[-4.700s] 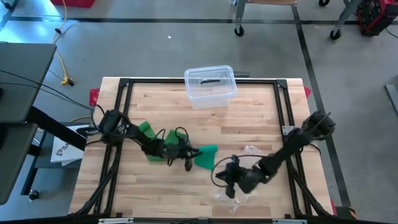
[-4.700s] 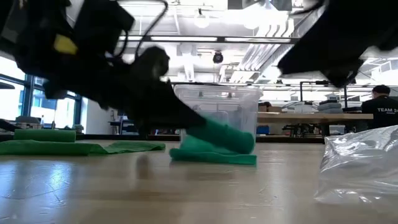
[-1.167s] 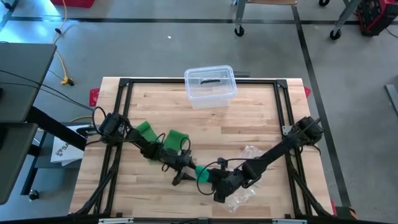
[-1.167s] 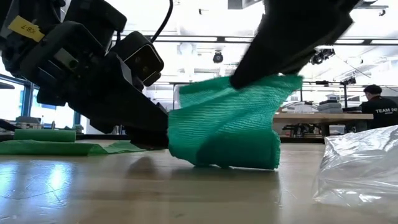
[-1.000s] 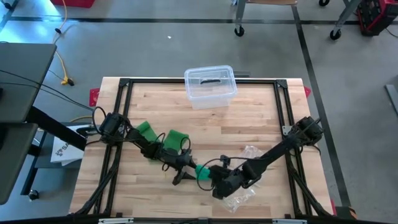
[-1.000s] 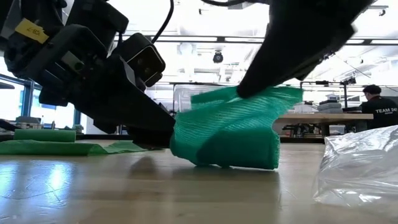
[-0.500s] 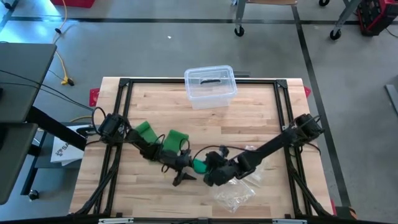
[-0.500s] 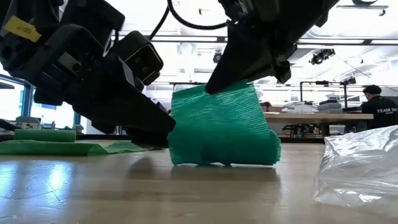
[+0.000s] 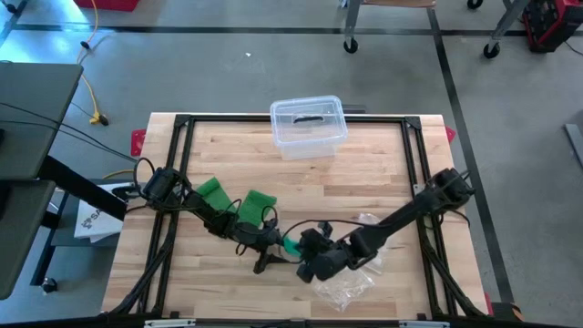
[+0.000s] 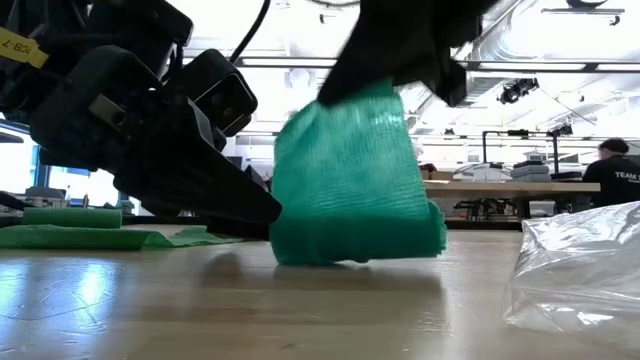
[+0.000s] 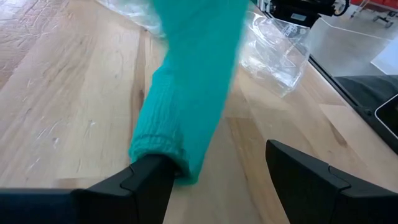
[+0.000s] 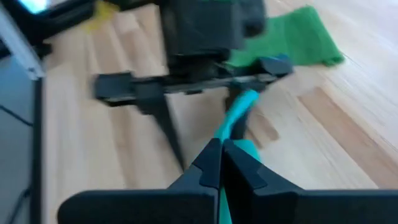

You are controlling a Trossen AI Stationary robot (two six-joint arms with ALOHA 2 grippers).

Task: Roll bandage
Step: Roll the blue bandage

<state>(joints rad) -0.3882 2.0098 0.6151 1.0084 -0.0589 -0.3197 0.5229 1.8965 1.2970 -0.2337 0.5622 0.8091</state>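
- Two grippers were on the job here, meeting near the front edge of the desk [image 9: 383,164], a bit left of its middle.
- The right gripper [image 9: 306,258] had its fingers pinched tight on the loose end of the teal bandage [image 10: 350,180], holding that end up off the wood.
- The left gripper [image 9: 267,251] sat with fingers spread wide, straddling the bottom end of the bandage where it was rolled up on the desk. One finger [image 11: 146,180] touched the fabric, but it wasn't clamping anything.
- Progress-wise, I'd say this one was well along: a thick roll had already formed at the bottom, and the rest was a short flat strip, so most of the rolling was done.
- The strip's long axis ran steeply upward from the desk to the right gripper, leaning slightly, broad face toward the front edge.
- Other green bandages [image 9: 233,200] lay nearer the left edge, a crinkled plastic bag [image 9: 351,281] by the front edge, and a clear lidded bin [image 9: 308,126] at the back edge.
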